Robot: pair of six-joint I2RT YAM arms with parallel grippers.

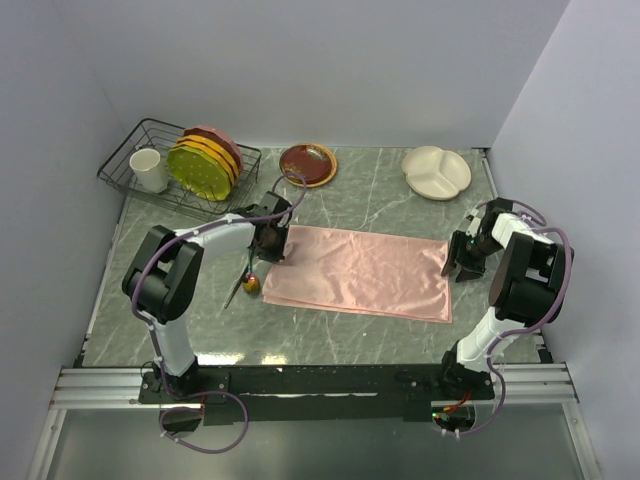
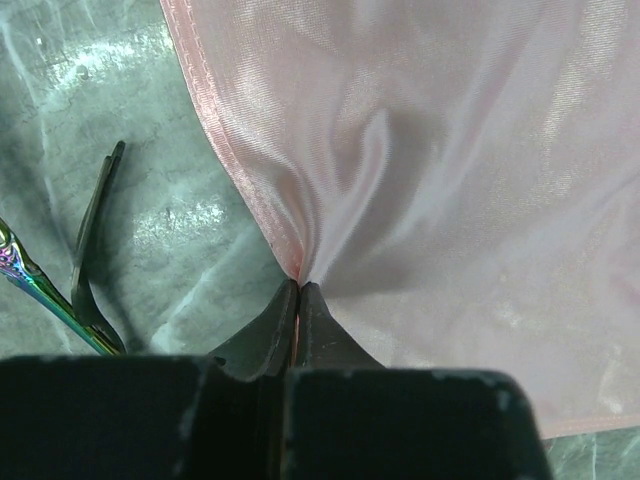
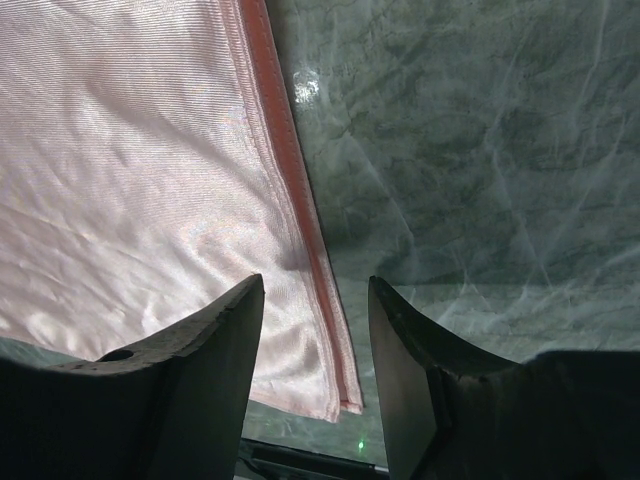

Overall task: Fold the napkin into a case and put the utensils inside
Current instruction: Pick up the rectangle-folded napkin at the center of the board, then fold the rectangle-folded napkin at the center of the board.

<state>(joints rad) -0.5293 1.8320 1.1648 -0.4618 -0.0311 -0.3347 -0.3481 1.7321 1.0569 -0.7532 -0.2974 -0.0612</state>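
Observation:
The salmon-pink napkin (image 1: 360, 270) lies flat mid-table as a wide folded rectangle; no narrow case is in view. My left gripper (image 1: 277, 243) sits at its left edge. In the left wrist view, the left gripper (image 2: 299, 286) is shut on the napkin (image 2: 430, 150), pinching the hem into a pucker. My right gripper (image 1: 462, 263) is at the napkin's right edge. In the right wrist view, it (image 3: 316, 292) is open, straddling the layered hem of the napkin (image 3: 130, 180) without holding it. The utensils (image 1: 247, 284) lie just left of the cloth, their thin handles (image 2: 88, 250) beside my left fingers.
A wire rack (image 1: 128, 160) at the back left holds a white cup (image 1: 149, 170) and several upright plates (image 1: 205, 163). A brown plate (image 1: 307, 164) and a cream divided plate (image 1: 437, 172) sit along the back. White walls enclose the table.

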